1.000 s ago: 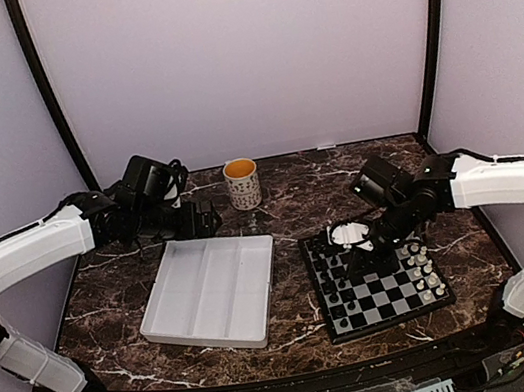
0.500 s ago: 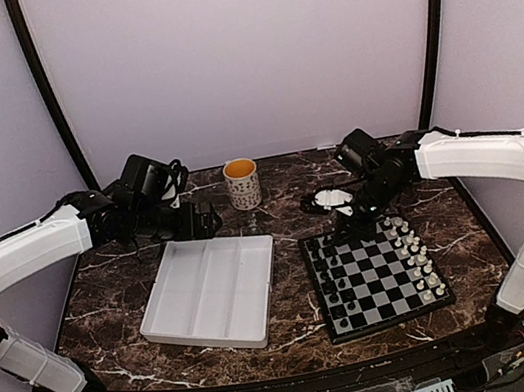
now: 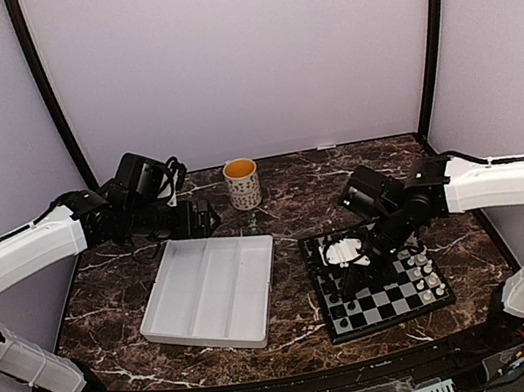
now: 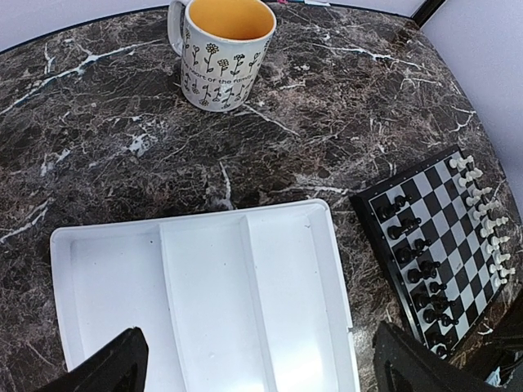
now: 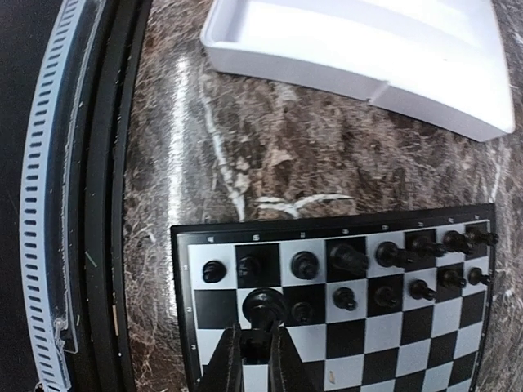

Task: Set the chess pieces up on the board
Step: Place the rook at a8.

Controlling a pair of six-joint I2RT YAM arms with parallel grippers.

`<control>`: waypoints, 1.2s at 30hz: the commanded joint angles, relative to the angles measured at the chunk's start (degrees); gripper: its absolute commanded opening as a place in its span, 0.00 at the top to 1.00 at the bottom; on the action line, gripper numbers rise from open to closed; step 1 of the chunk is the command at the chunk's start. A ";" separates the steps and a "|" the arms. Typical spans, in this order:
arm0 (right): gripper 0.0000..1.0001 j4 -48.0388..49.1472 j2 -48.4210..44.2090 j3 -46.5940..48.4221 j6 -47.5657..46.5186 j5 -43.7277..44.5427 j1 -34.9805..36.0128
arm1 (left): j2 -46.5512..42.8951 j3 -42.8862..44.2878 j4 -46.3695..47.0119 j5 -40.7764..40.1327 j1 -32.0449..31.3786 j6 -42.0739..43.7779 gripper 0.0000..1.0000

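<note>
A white mug with little black flowers and a yellow inside is stood upright toward the back of the dark marbled table. A white three-compartment tray is laid flat nearer the front, well apart from it.

You have two arms of the same build in front of you. Your left arm and your right arm each carry smooth white shells on the long links, with black joints between them and black housings at the wrists. Thin black cables loop at the left wrist, and one more runs along the right forearm. The left gripper has matte black, wedge-shaped fingers. The right gripper has slim black ones.
</note>
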 commanded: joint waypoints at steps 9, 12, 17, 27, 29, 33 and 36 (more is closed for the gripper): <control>0.92 1.02 7.25 0.74 0.70 5.36 7.67 | -1.09 0.40 -1.39 0.48 0.12 0.73 0.01; 0.92 0.68 9.40 2.34 0.92 6.91 8.92 | -1.51 0.01 -1.33 0.65 0.07 0.46 0.01; 0.92 -0.46 12.31 4.15 1.22 8.39 10.49 | -2.61 -1.23 -0.92 0.61 0.08 0.20 0.01; 0.92 -2.40 14.88 5.49 1.20 9.26 12.19 | -2.86 -2.43 -0.21 1.42 0.07 0.00 0.01; 0.92 -2.78 15.00 5.38 1.08 9.34 12.35 | -2.88 -2.55 -0.21 1.50 0.07 -0.01 0.01; 0.92 -3.64 15.56 5.19 0.83 10.40 12.46 | -2.94 -2.90 0.02 1.66 0.06 -0.11 0.01; 0.92 -4.45 15.89 5.25 0.61 10.73 12.46 | -2.90 -3.05 0.45 2.09 0.06 -0.24 0.01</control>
